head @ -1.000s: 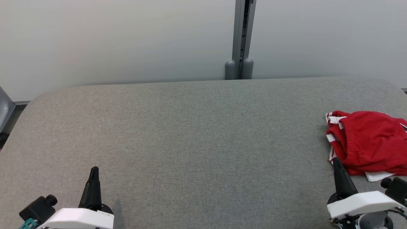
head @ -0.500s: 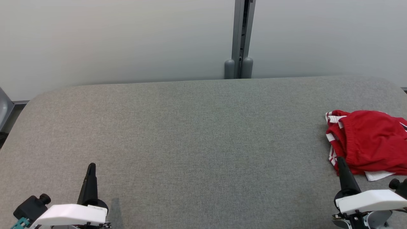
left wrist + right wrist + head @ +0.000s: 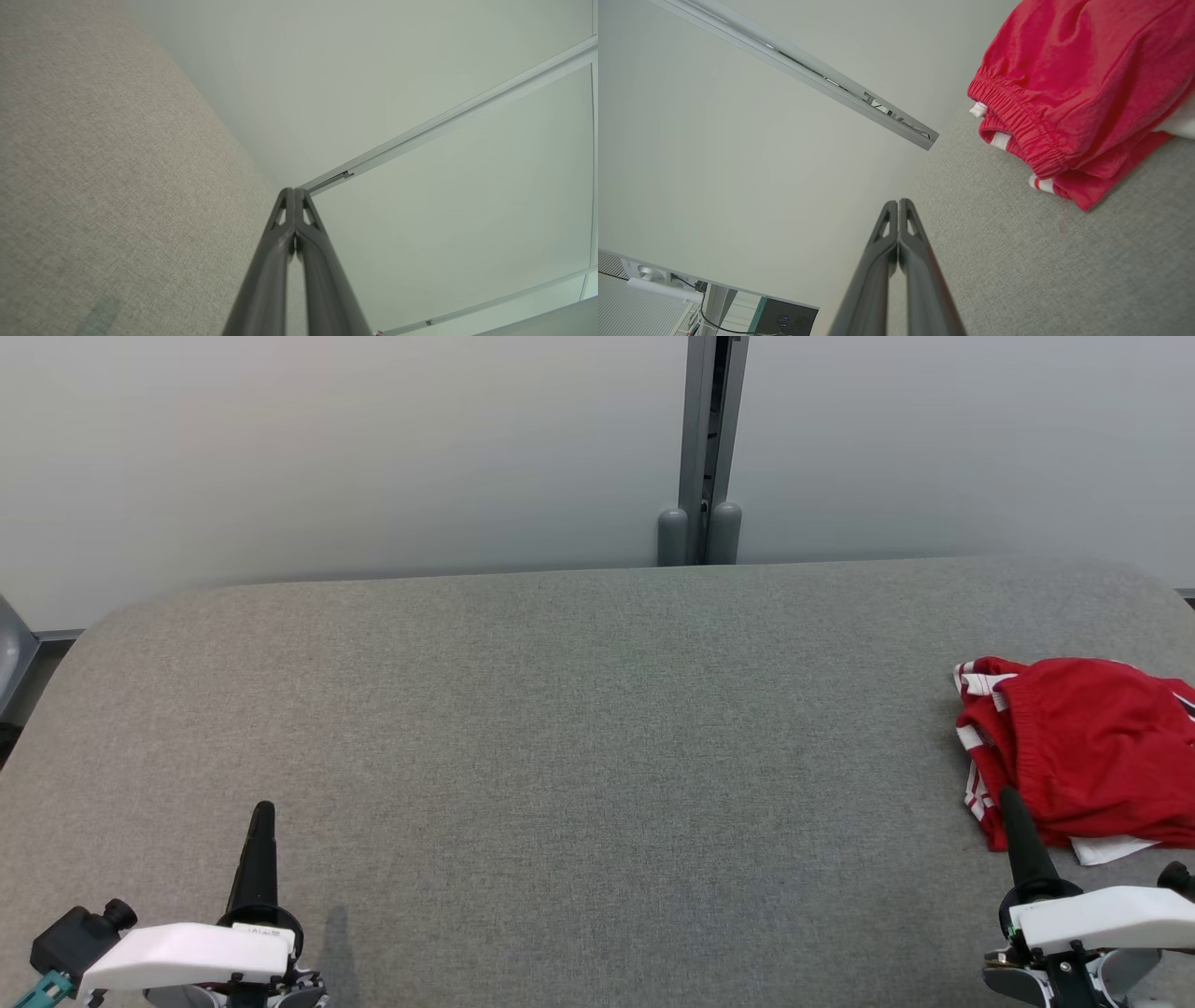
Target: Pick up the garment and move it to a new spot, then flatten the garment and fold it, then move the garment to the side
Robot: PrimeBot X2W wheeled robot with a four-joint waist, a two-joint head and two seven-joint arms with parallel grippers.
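Both grippers have drifted outward since a second ago, the left gripper (image 3: 262,812) toward the left edge of the head view and the right gripper (image 3: 1010,798) toward its right edge; the garment (image 3: 1092,747) has not moved. I see a broad table (image 3: 579,728) covered in grey woven fabric, its far corners rounded, spanning the whole head view. Behind it stands a plain pale wall (image 3: 327,457), split by a grey metal upright (image 3: 702,448) with two rounded grey caps (image 3: 672,537) at its foot, at the table's far edge. The garment is red, with an elastic band and white striped trim, folded in a layered bundle at the table's right edge and partly cut off by the frame. Left jaws are pressed together, empty, well apart from the bundle. Right jaws are likewise pressed together and hold nothing; their tip sits just beside the bundle's near left corner, and my right wrist camera shows bare grey cloth between tip and red fabric
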